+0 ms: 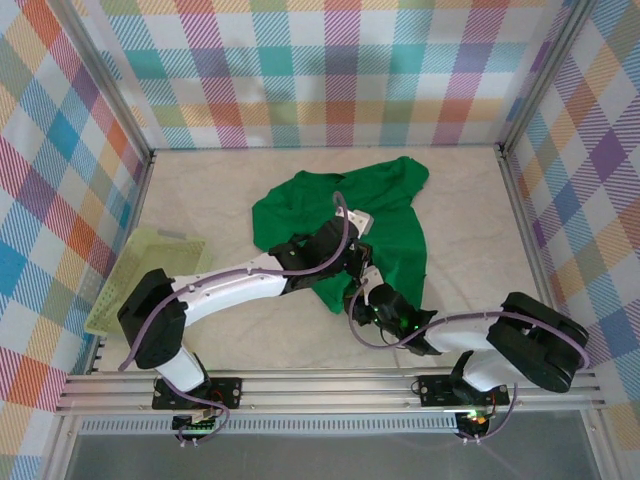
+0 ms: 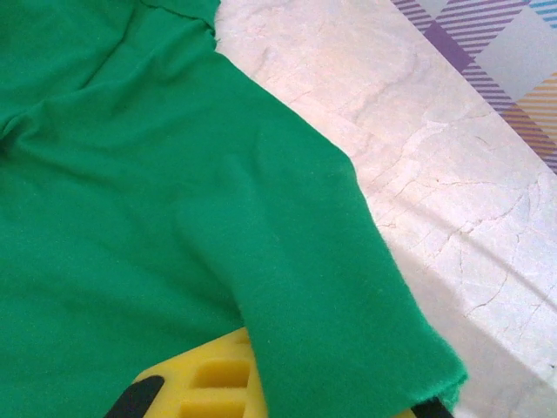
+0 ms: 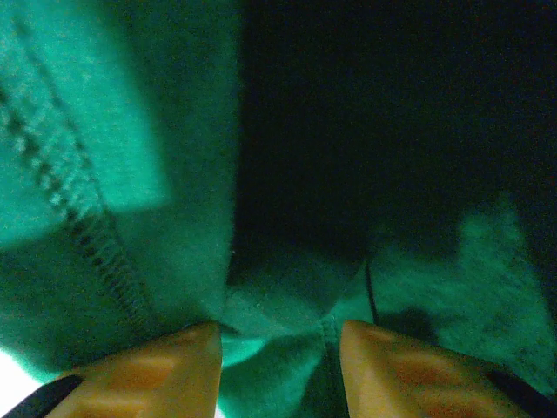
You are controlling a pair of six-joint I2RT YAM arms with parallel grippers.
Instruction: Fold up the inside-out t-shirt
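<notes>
Right gripper, nearest you and right of the basket: fingers partway closed with cloth around them, but none gripped yet. Left gripper, just beyond it: closed tight, pinching a flap of the t-shirt that drapes over its yellow pad. T-shirt lies crumpled mid-table, well right of the basket, stretching to the far side. You're likely at the grab-and-spread step, no fold made yet. Next, grip the cloth with the right gripper, then pull the two holds apart to flatten the cloth; go gently so neither slips.
</notes>
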